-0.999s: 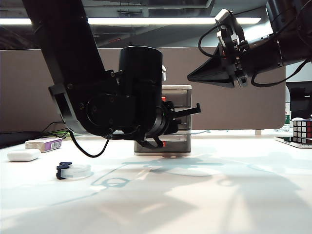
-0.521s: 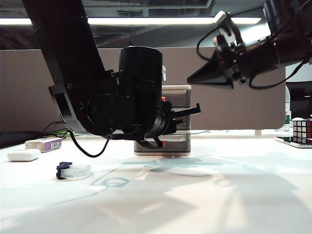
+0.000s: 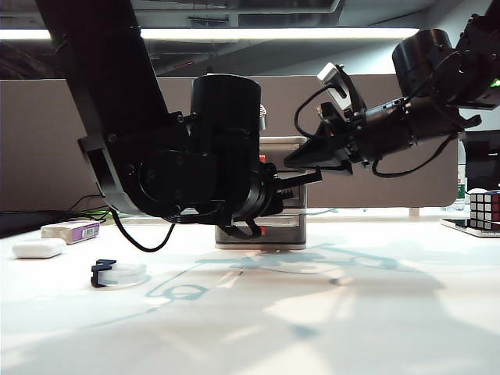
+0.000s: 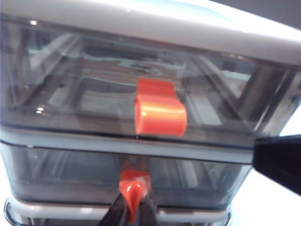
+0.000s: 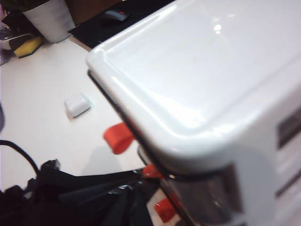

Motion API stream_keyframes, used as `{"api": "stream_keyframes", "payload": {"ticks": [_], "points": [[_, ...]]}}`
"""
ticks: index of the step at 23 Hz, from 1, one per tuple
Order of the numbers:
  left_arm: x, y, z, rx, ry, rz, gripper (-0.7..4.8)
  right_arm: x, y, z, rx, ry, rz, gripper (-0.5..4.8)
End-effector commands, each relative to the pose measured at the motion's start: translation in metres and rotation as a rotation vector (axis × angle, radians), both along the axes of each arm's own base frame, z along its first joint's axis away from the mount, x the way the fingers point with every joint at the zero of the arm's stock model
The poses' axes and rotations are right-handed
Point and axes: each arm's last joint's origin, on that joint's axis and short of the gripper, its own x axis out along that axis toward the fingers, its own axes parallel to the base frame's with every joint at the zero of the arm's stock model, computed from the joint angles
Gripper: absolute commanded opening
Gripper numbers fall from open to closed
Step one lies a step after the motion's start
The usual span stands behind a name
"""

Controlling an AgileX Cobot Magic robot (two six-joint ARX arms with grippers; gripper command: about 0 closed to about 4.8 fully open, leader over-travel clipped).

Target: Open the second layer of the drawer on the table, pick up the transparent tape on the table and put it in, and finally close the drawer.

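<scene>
Three smoky grey see-through trays sit stacked in the drawer [image 3: 283, 195], a small white-framed cabinet with glossy rounded corners and red-orange tab handles, standing toward the back of the table [image 3: 375, 312]. Seen through their translucent fronts, the trays look bare inside, though reflections blur much of it. At the second layer of the drawer [image 4: 188, 176], the left gripper [image 4: 133, 211] has its dark fingers pinched together on the little red-orange handle [image 4: 135, 187], tight against the cabinet's front. Above it the top tray's handle [image 4: 160, 113] is a smooth curled plastic tab. Well off to the left on the plain white tabletop lies the transparent tape [image 3: 119, 273], a flat clear roll with a dark blue-black cutter clipped on one side, untouched. Beyond it rest a white oval case [image 3: 37, 248] and a purple-and-white flat box [image 3: 72, 230]. Over the cabinet's top hangs the right gripper [image 3: 301, 158]; its fingers are shut on nothing.
</scene>
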Motion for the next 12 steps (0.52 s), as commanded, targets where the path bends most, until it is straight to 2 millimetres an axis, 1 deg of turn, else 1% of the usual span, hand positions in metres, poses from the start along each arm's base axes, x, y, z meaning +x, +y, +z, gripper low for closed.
{"api": "stream_keyframes", "payload": {"ticks": [1,3,12], "points": [[-0.0003,-0.0006,-0.0002,0.009,0.008,-0.002,-0.06,-0.0017,0.0094,0.0064,0.01,-0.04,0.03,-0.05],[-0.0004,0.0001,-0.001,0.011,0.012,0.014,-0.06,-0.0022,0.0127,0.0081,0.011,-0.065,0.036,-0.05],[-0.0007,-0.0001,-0.0028,0.027,0.026,0.012,-0.06,-0.0022,0.0126,0.0083,0.014,-0.066,0.04,-0.05]]}}
